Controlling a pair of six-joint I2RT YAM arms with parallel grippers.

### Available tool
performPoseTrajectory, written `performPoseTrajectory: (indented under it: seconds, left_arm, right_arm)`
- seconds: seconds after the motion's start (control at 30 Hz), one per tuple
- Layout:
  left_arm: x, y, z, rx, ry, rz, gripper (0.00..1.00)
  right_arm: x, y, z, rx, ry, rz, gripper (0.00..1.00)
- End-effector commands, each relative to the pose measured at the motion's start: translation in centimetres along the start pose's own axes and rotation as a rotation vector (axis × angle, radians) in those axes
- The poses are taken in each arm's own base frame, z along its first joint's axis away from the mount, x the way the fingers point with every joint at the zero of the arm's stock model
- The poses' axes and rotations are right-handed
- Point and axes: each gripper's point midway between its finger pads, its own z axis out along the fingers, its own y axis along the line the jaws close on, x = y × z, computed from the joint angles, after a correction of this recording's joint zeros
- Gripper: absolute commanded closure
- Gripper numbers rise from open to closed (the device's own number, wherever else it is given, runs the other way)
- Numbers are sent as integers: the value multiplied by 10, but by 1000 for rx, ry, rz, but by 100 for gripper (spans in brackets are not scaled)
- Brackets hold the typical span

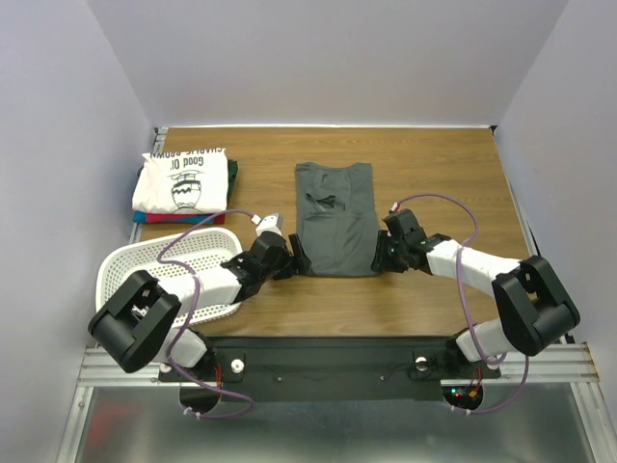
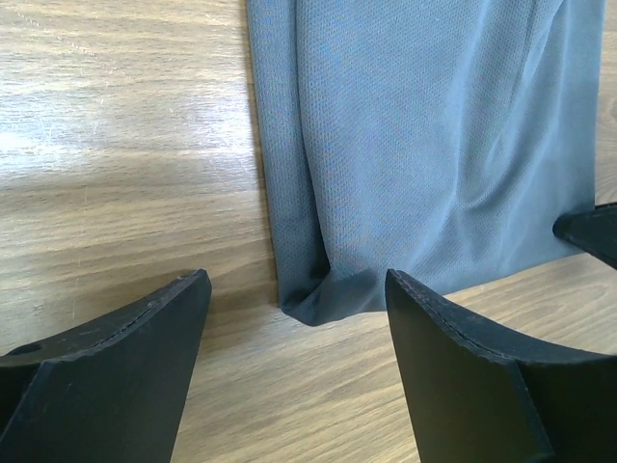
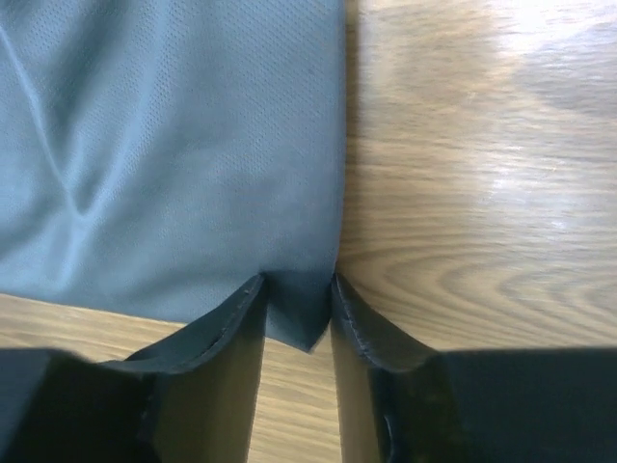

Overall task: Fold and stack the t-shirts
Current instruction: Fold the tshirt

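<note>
Right wrist, grey t-shirt [image 3: 174,145] corner apparently pinched in right gripper [image 3: 297,307]

We count five t-shirts. One grey t-shirt [image 1: 333,217] lies alone, right of the basket [image 1: 123,262]; four are stacked just beyond the basket — a white printed t-shirt [image 1: 183,178] on top, then a red t-shirt [image 1: 159,220], a blue t-shirt [image 1: 204,218] and a dark green t-shirt [image 1: 234,174], seen only as edges. One basket, one table [image 1: 434,174], two grippers — left gripper [image 1: 301,260] and right gripper [image 1: 378,256].
</note>
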Motion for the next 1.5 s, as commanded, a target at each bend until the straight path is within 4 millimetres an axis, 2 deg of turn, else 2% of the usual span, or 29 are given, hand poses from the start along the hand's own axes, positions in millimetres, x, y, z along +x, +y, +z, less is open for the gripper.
performPoseTrajectory:
  seconds: [0.0,0.2,0.37,0.53,0.7,0.93,0.97,1.1,1.2,1.3,1.47]
  left_arm:
    - [6,3,-4,1,11,-1,17]
    - [17,13,-1,-38,54,5,25]
    - [22,9,1,-22,81,11,37]
    - [31,10,1,-22,114,13,39]
    - [37,10,3,-25,135,14,47]
    - [45,12,6,-28,157,14,74]
    - [45,11,6,-22,155,13,83]
    - [48,6,6,16,168,10,99]
    - [49,2,3,40,170,5,100]
    - [48,-1,-2,69,159,0,100]
    - [44,-21,-21,175,159,30,100]
  right_arm:
    - [2,10,5,-27,7,-2,68]
    - [2,11,5,-26,5,-6,70]
    - [3,10,7,-17,6,-9,70]
    - [4,10,9,-16,9,-14,70]
    - [4,11,10,-16,11,-18,70]
    - [1,15,7,-31,-1,-27,72]
    - [1,15,7,-33,-1,-29,76]
    - [2,19,2,-55,-5,-28,89]
    - [7,19,-3,-71,-2,-29,99]
    - [10,24,-10,-100,2,-29,100]
    - [21,27,-34,-119,20,-52,100]
